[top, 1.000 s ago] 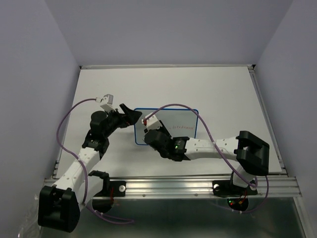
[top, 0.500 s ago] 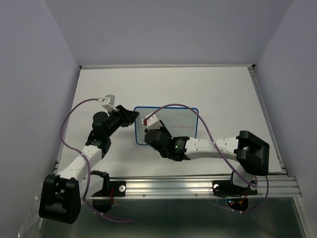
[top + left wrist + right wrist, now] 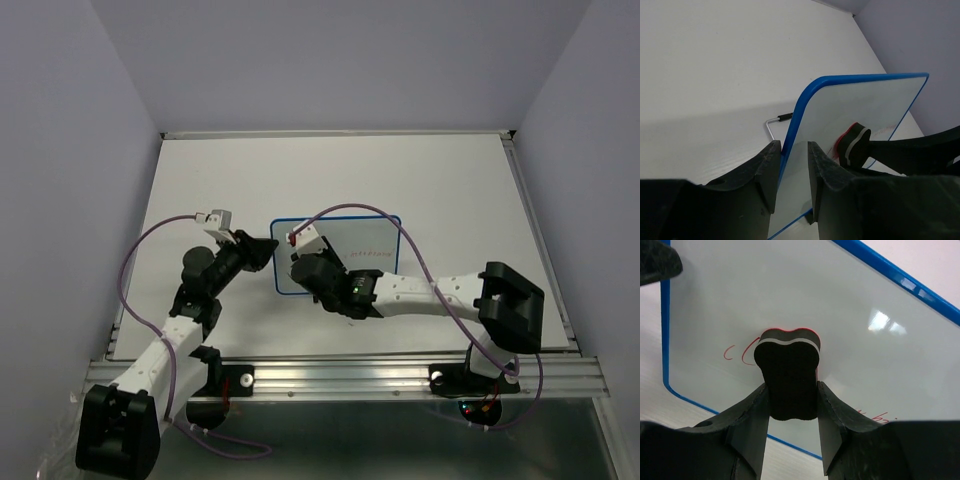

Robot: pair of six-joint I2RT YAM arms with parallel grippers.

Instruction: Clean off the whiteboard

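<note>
Whiteboard (image 3: 790, 300): right wrist shows red scrawl (image 3: 735, 352) by eraser (image 3: 788, 380), pinched in right gripper (image 3: 791, 390); left gripper (image 3: 792, 155) closing around frame (image 3: 795, 115); wire stand (image 3: 772, 122) beside.

A white table (image 3: 420, 170) fills the centre of the top view, with pale walls (image 3: 330, 60) at left, right and top. A metal rail (image 3: 340, 374) crosses the lower frame. A black eraser (image 3: 790, 385) occupies the right wrist view's centre.

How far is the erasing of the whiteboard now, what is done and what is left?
Done: the right tool holds the eraser. In hand: the left tool is closing around the whiteboard's blue edge, and the eraser rests on the board. Left: red writing beside it and near the lower edge.
</note>
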